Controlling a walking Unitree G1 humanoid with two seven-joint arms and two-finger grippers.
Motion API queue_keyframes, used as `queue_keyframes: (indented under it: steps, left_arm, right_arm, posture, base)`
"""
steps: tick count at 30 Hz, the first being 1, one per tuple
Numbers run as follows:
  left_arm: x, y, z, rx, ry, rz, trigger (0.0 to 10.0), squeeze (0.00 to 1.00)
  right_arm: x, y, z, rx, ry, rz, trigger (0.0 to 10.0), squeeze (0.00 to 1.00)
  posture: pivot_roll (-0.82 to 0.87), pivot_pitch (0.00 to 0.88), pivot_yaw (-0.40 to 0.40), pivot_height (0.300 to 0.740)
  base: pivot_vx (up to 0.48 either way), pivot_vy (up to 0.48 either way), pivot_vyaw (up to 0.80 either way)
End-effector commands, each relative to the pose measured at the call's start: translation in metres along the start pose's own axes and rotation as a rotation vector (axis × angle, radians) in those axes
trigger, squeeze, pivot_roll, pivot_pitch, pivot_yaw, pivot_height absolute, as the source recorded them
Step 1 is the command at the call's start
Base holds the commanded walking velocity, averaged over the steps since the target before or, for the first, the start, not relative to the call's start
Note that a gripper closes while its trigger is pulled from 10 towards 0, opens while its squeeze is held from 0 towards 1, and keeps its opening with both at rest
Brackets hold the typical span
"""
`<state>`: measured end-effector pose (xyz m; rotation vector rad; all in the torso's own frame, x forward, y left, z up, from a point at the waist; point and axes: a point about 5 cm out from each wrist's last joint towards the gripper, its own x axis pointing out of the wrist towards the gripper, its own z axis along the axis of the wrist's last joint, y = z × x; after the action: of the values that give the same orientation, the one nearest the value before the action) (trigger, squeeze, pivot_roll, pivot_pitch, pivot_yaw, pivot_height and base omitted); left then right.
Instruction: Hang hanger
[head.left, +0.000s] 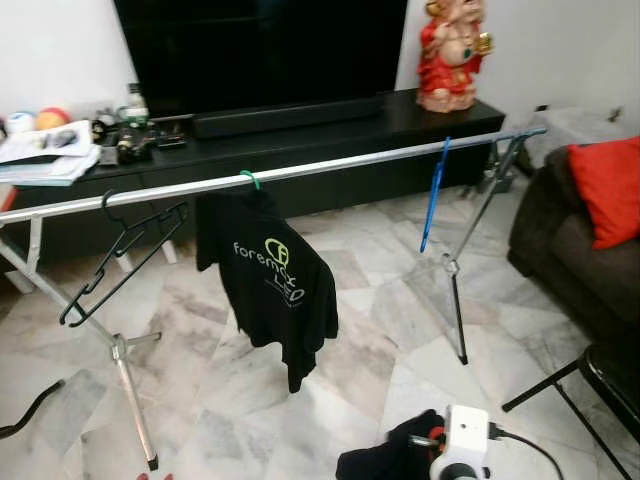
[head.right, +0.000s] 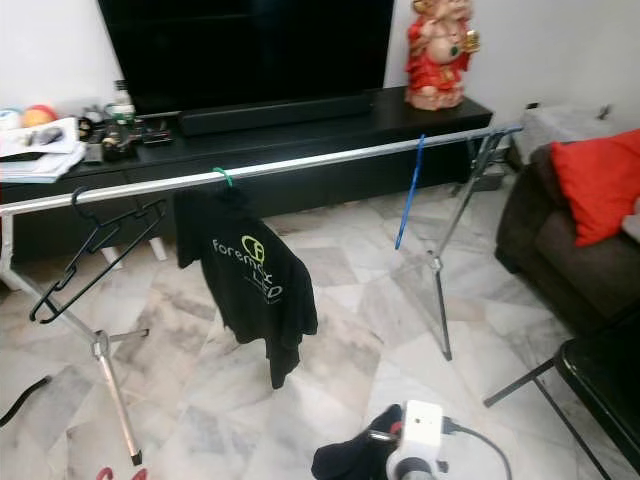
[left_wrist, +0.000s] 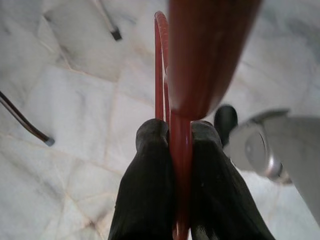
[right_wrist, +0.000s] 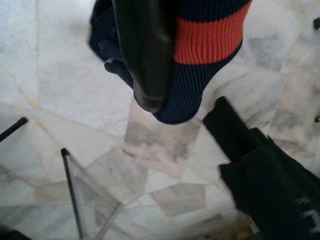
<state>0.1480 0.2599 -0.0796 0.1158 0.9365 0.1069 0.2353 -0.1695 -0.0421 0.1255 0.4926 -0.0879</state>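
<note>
Red hanger (left_wrist: 161, 65), the task's thing, lies closest to the left wrist camera: the left gripper's (left_wrist: 175, 145) jaws are pinched tight on its thin red bar, low over the marble floor (left_wrist: 75, 125). In the right wrist view the right gripper's finger (right_wrist: 145, 55) presses a navy knit with an orange stripe (right_wrist: 205, 40); whether those jaws are closed I cannot tell.

Judging by this, the garment and hanger are in hand but nothing is yet hung. The next move calls for lifting toward the silver rail (head.left: 330, 167) at twelve o'clock and hooking onto a free stretch.

From the head views come the rail's load: a black T-shirt (head.left: 265, 275), an empty black hanger (head.left: 120, 250) at ten o'clock, and a blue hanger (head.left: 433, 195) at one o'clock.
</note>
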Motion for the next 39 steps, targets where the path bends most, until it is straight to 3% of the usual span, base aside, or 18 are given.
queue_keyframes:
  steps: [1, 31, 39]
  left_arm:
    - [-0.0012, -0.0036, -0.0067, -0.006, 0.018, -0.009, 10.0, 0.0]
    - [-0.0009, -0.0045, -0.0063, -0.001, 0.019, -0.013, 10.0, 0.0]
    - [0.0005, -0.0079, -0.0014, 0.001, -0.003, -0.023, 10.0, 0.0]
  right_arm:
    - [0.0003, -0.0076, 0.0037, -0.012, -0.018, -0.017, 10.0, 0.0]
    - [0.0, -0.0071, 0.003, -0.012, -0.016, -0.014, 10.0, 0.0]
    - [0.0001, -0.0091, 0.0031, 0.02, -0.016, -0.033, 10.0, 0.0]
  posture:
    - [0.04, 0.059, 0.036, 0.74]
    - [0.04, 0.06, 0.038, 0.74]
    - [0.05, 0.06, 0.038, 0.74]
  base:
    - [0.0, 0.0, 0.8]
    - [0.0, 0.0, 0.8]
    - [0.0, 0.0, 0.0]
